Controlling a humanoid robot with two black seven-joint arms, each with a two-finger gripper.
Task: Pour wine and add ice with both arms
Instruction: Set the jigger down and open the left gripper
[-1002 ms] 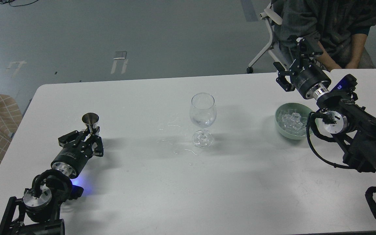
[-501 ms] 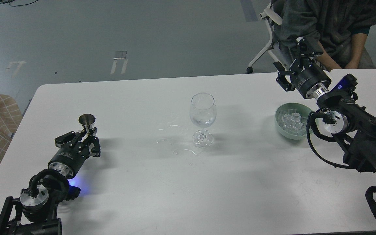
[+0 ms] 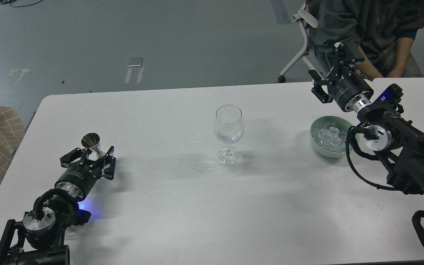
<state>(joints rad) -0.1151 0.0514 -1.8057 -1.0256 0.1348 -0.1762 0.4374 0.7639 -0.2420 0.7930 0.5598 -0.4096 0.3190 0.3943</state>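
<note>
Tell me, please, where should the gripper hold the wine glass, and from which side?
Probably the thin stem of the wine glass, between bowl and foot, approached level from the right, since the right gripper is open and nearer. The glass stands upright; its round bowl looks wide and slippery.

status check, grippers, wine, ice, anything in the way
Left gripper open around jigger. Right gripper open, empty, beyond ice bowl. Wine in glass; spill beside it.

A little clear wine (image 3: pixel 228 137) pools mid-frame; glassy ice (image 3: pixel 329 135) cubes lie heaped at right; black arms (image 3: pixel 410 147) at both lower corners
</note>
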